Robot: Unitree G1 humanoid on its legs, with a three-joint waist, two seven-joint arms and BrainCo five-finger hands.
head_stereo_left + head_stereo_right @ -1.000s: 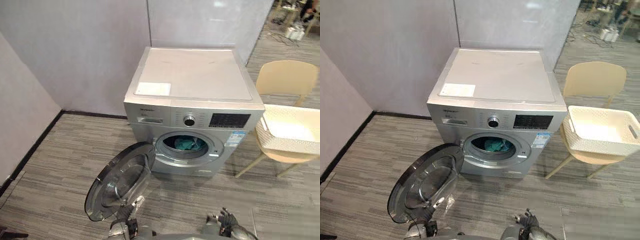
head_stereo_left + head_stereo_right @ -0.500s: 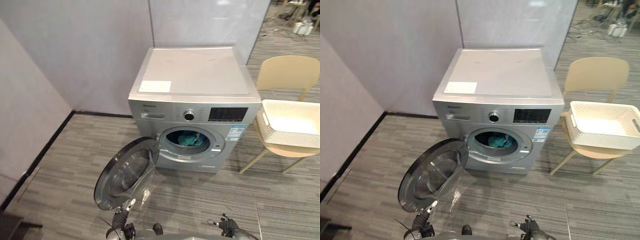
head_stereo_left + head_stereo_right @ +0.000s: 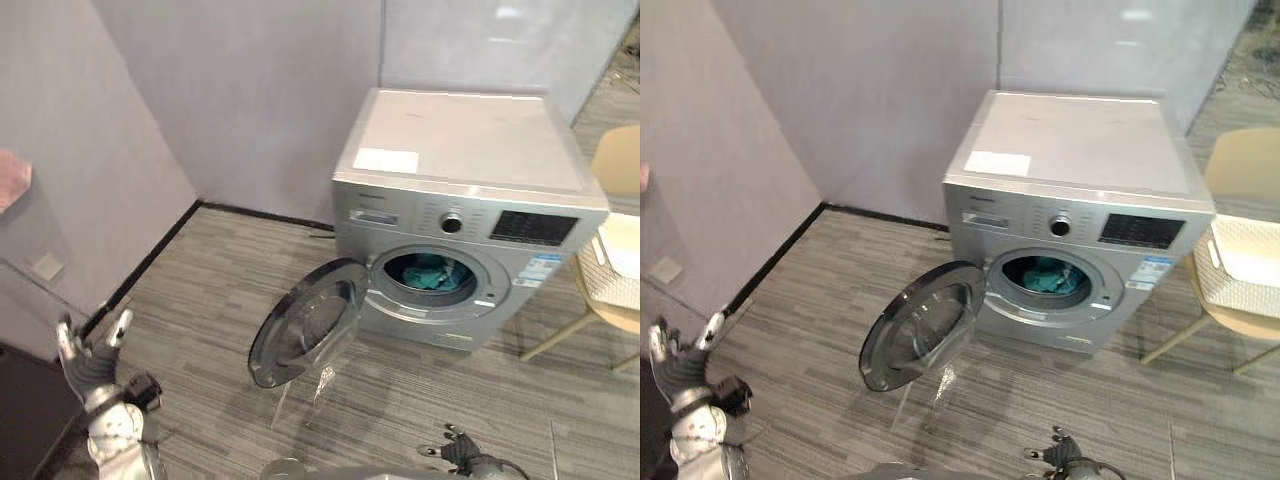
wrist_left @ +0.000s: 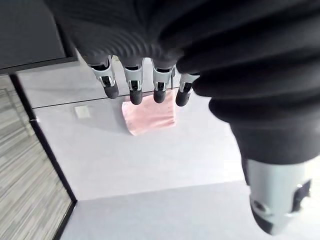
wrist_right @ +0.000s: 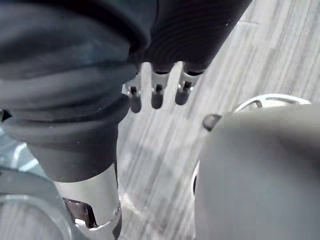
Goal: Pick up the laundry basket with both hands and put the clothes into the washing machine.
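Atop the washing machine (image 3: pixel 470 150) sits a white label (image 3: pixel 386 160).

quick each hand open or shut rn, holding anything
Left hand: open, holding nothing.
Right hand: open, holding nothing.

The washer (image 3: pixel 470 230) at right centre is silver-grey with a paler top, a white label (image 3: pixel 385 160), a black panel (image 3: pixel 533 227) and teal clothes (image 3: pixel 428 272) in its drum, and its door (image 3: pixel 305 325) has a dark rim round clear glass. The floor (image 3: pixel 220 300) is grey with fine wood-grain streaks, the walls (image 3: pixel 250 90) pale lilac-grey above a black skirting (image 3: pixel 260 214), with a pink patch (image 4: pixel 149 114) on one. At the right edge are a beige chair (image 3: pixel 1245 165) and a white lattice-patterned basket (image 3: pixel 1230 290); the left hand (image 3: pixel 88 360), lower left, has silver dark-tipped fingers (image 4: pixel 135 85).
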